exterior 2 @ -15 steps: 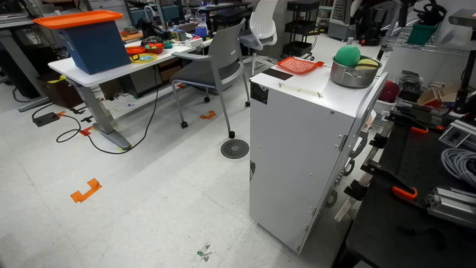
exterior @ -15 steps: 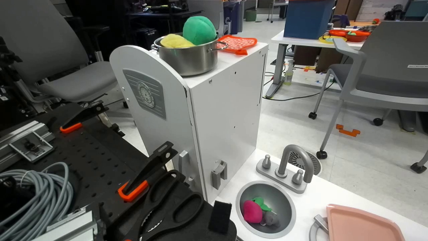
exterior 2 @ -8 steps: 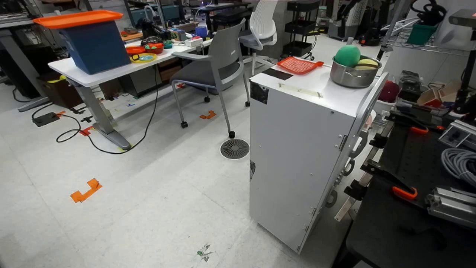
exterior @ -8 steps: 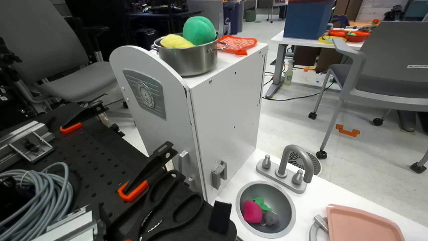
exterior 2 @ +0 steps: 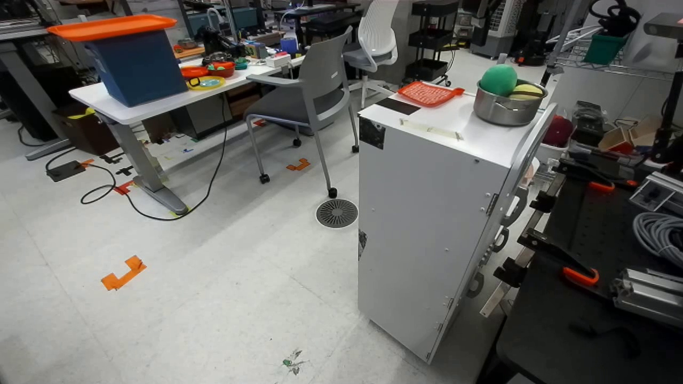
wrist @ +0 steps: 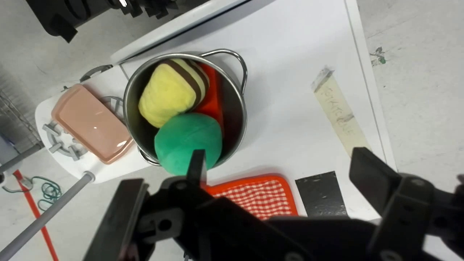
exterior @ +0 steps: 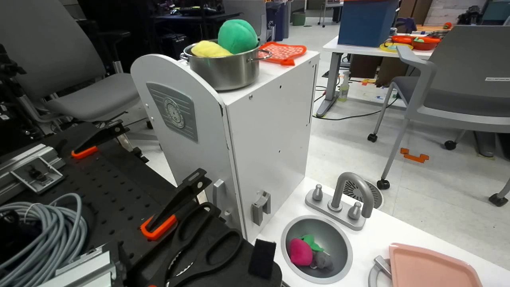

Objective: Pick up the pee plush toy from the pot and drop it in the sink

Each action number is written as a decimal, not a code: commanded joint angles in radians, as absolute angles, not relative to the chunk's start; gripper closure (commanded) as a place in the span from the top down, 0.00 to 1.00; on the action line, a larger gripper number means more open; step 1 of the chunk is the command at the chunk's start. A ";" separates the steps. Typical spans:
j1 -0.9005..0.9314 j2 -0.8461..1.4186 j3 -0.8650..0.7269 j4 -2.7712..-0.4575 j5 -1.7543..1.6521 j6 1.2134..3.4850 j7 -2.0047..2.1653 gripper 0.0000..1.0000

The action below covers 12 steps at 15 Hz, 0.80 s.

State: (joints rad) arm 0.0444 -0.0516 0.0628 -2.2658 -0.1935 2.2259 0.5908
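The green plush ball (exterior: 238, 36) sits in the silver pot (exterior: 224, 72) on the white cabinet, rising above the rim. The ball (exterior 2: 499, 80) and pot (exterior 2: 507, 111) show in an exterior view too. In the wrist view, the ball (wrist: 185, 139) lies at the lower side of the pot (wrist: 235, 101). My gripper (wrist: 281, 156) is open and empty, above the cabinet top; one finger overlaps the ball in view but is not around it. A dark part (exterior 2: 483, 21) at an exterior view's top edge may be my gripper. The sink (exterior: 334, 236) is on the lower counter.
A yellow plush (wrist: 166, 96) and an orange-red item (wrist: 214, 96) share the pot. A red checked mitt (wrist: 257, 195) lies beside it. The cabinet has a raised arched panel (exterior: 179, 75). The sink holds a magenta plush (exterior: 301, 252); a faucet (exterior: 352, 183) stands behind. A pink tray (exterior: 432, 267) lies nearby.
In an exterior view, the dark part at the top edge has shifted left. The ball, pot and sink contents have not moved.
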 commanded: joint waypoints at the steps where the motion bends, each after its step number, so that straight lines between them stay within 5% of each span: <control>1: 0.042 -0.051 0.065 -2.265 -0.193 2.224 0.592 1.00; 12: 0.048 -0.049 0.055 -2.261 -0.026 2.236 0.271 1.00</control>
State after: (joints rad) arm 0.0450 -0.0454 0.0636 -2.2660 -0.1213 2.2262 0.4338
